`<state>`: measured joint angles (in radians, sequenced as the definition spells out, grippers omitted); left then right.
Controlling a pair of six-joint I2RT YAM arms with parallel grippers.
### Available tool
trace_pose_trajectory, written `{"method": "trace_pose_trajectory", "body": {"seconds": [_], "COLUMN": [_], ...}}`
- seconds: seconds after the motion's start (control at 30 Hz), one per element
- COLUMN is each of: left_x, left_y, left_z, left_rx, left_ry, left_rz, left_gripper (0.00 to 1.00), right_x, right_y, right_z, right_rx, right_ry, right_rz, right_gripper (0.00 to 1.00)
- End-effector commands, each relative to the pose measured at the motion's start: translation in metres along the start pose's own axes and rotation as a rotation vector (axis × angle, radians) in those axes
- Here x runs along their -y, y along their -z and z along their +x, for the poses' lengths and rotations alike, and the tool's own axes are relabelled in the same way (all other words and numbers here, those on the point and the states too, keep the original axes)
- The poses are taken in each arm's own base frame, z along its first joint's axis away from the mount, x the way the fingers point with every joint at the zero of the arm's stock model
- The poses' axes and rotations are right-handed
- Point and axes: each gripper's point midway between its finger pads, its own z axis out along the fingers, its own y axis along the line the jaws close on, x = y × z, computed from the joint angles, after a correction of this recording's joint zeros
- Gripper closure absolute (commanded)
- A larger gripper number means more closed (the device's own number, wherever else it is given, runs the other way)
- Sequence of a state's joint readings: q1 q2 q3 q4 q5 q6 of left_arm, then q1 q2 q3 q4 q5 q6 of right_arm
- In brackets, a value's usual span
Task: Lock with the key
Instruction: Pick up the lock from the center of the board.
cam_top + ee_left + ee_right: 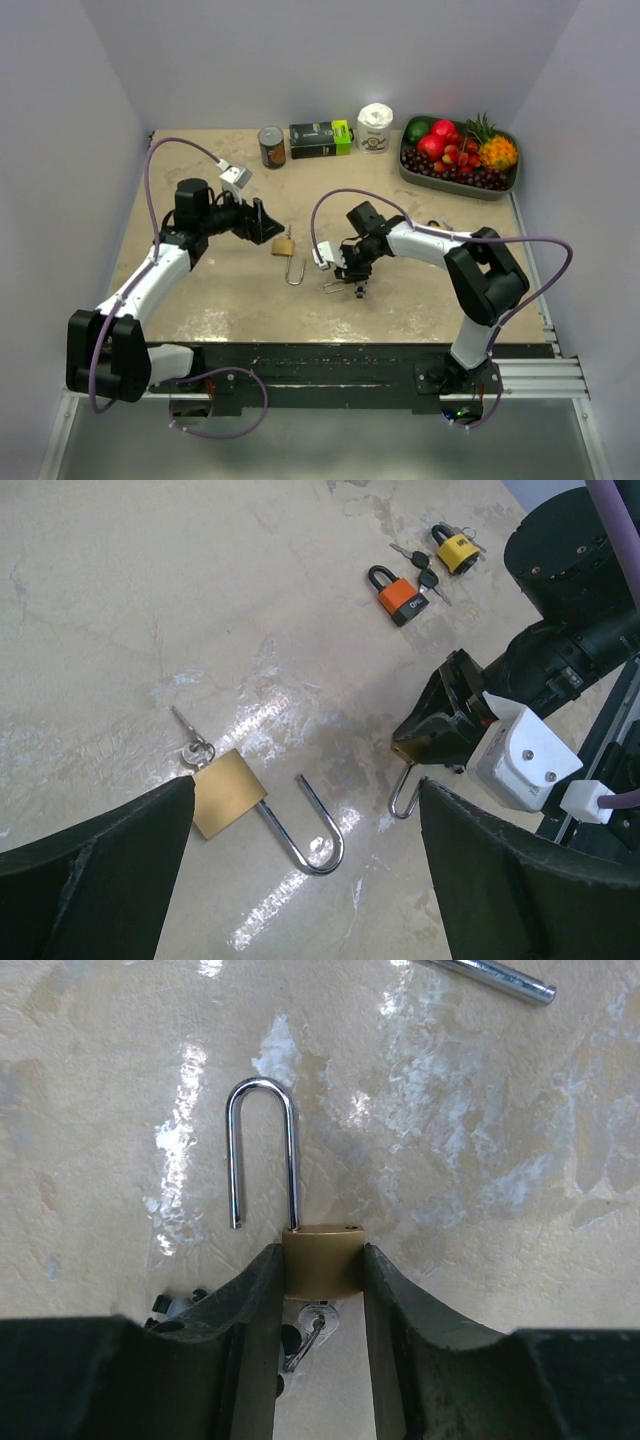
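A small brass padlock [322,1260] lies on the table with its shackle [262,1150] swung open and a key [318,1322] in its base. My right gripper [320,1252] is shut on its body, one finger against each side; in the top view that gripper [345,272] sits at the table's middle. A larger brass padlock [228,792] with a long open shackle [318,830] and a key [190,745] lies below my left gripper [305,795], which is open and touches nothing. From above, this padlock [283,245] is just right of the left gripper [262,225].
An orange padlock [403,598], a yellow padlock [455,550] and black-headed keys [425,575] lie beyond the right arm. At the back stand a can [271,146], a black-and-green box [321,138], a white cup [375,128] and a fruit tray [508,184].
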<state>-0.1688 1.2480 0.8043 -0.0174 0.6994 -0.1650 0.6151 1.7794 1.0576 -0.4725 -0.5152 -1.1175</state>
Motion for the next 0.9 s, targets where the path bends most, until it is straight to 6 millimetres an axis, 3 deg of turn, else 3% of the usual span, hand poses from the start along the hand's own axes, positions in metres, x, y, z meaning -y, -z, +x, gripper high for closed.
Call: {"method": "trace_pose_trajectory", "body": {"seconds": [0.0, 0.07, 0.27, 0.47, 0.57, 0.73, 0.87], "left_x": [-0.007, -0.009, 0.011, 0.037, 0.052, 0.073, 0.079], "left_y": [0.000, -0.001, -0.002, -0.001, -0.003, -0.004, -0.006], "left_z": [0.001, 0.017, 0.040, 0.042, 0.048, 0.081, 0.083], "left_rx": [0.001, -0.050, -0.095, -0.062, -0.073, -0.148, -0.118], "left_ry": [-0.010, 0.005, -0.016, -0.102, -0.209, -0.326, -0.369], "left_rz": [0.025, 0.047, 0.215, 0.382, 0.444, 0.534, 0.538], "left_gripper": [0.03, 0.03, 0.10, 0.17, 0.22, 0.27, 0.34], "right_x": [0.001, 0.003, 0.010, 0.014, 0.012, 0.010, 0.007], "right_y": [0.026, 0.034, 0.066, 0.088, 0.090, 0.087, 0.091], "right_z": [-0.025, -0.035, -0.071, -0.101, -0.108, -0.114, -0.122], "right_rx": [0.052, 0.076, 0.160, 0.239, 0.255, 0.280, 0.310], "right_ry": [-0.037, -0.051, -0.080, -0.152, -0.191, -0.246, -0.258], "right_rz": [0.033, 0.046, 0.088, 0.088, 0.057, 0.016, 0.000], "right_gripper": [1.00, 1.00, 1.00, 1.00, 1.00, 1.00, 1.00]}}
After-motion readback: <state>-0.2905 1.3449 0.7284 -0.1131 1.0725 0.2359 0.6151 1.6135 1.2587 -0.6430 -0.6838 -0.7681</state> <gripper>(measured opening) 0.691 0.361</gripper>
